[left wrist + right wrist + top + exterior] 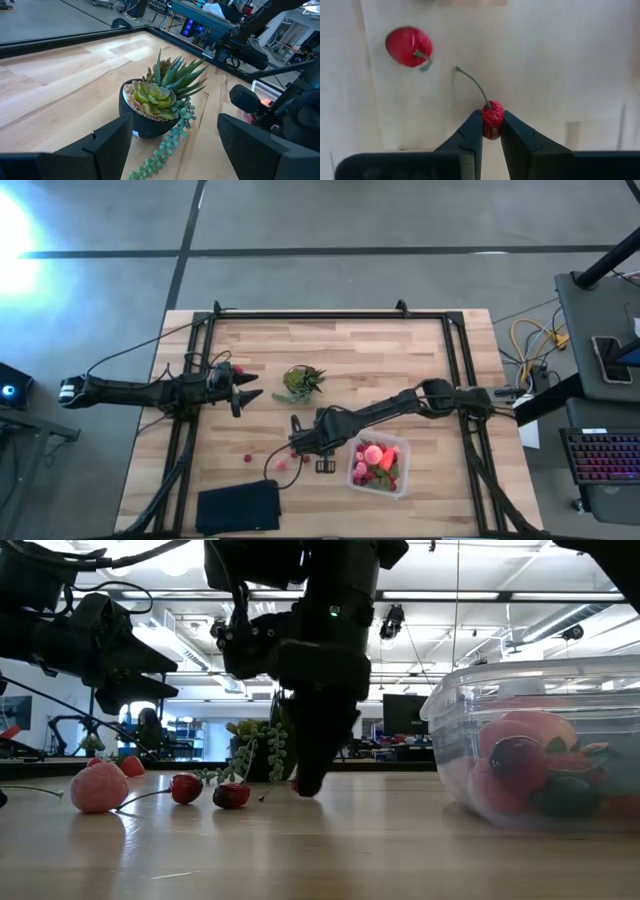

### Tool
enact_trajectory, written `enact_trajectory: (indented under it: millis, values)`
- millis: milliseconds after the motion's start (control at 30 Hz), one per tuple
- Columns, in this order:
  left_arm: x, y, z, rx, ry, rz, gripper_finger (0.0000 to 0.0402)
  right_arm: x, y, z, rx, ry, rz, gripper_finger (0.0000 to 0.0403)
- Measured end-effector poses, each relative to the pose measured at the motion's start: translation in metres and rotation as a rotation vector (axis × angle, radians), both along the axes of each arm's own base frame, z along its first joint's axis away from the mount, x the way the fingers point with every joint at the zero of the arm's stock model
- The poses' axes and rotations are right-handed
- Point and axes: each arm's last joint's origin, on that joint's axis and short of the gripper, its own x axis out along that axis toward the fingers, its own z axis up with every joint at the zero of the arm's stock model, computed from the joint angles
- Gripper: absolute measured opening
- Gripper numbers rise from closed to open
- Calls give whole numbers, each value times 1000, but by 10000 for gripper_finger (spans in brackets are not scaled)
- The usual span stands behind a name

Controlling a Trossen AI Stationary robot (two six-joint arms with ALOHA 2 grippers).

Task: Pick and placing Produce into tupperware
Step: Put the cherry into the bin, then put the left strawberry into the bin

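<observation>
Right wrist view shows the right gripper (491,131) clenched on a small red cherry (492,120) with a thin stem, low over the pale wooden worktop (400,360), and no writing can be read anywhere. The tupperware (380,465) stands near the worktop's front right edge with produce (375,457) in it. Left gripper (250,387) hangs released near the left edge, facing a potted succulent (155,107); behind is a grey floor and a bright hall.

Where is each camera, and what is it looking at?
High: above, looking down on the table; both arms show.
Low: at tabletop height, facing the room; the right gripper comes down.
Left wrist: on the left arm, facing the plant; open fingers show.
Right wrist: looking down at the right gripper, shut on a cherry.
High and low share the tupperware.
</observation>
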Motion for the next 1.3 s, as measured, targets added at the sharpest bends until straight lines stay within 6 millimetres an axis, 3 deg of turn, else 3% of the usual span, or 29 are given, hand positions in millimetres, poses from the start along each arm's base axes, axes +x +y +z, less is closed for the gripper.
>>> enact_trajectory:
  millis: [167,333,433,533,700,867,1000,1100,1300]
  values:
    - [0,0,0,0,0,0,277,2,-3,26,1,25,-48,54]
    - [0,0,0,0,1,0,276,-6,-5,86,21,24,-166,55]
    - [0,0,0,0,0,0,277,-22,2,132,19,-14,-284,55]
    - [0,0,0,0,0,0,277,-50,17,156,11,3,-431,58]
    - [0,0,0,0,1,0,277,-86,52,150,37,48,-695,61]
    - [0,0,0,0,-1,0,277,-121,71,105,-60,174,-1030,61]
    - [0,0,0,0,-2,0,277,-145,66,76,-140,250,-1261,68]
    - [0,0,0,0,-1,0,277,-151,64,59,-90,297,-1302,94]
    - [0,0,0,0,1,0,277,-151,58,67,62,228,-1346,179]
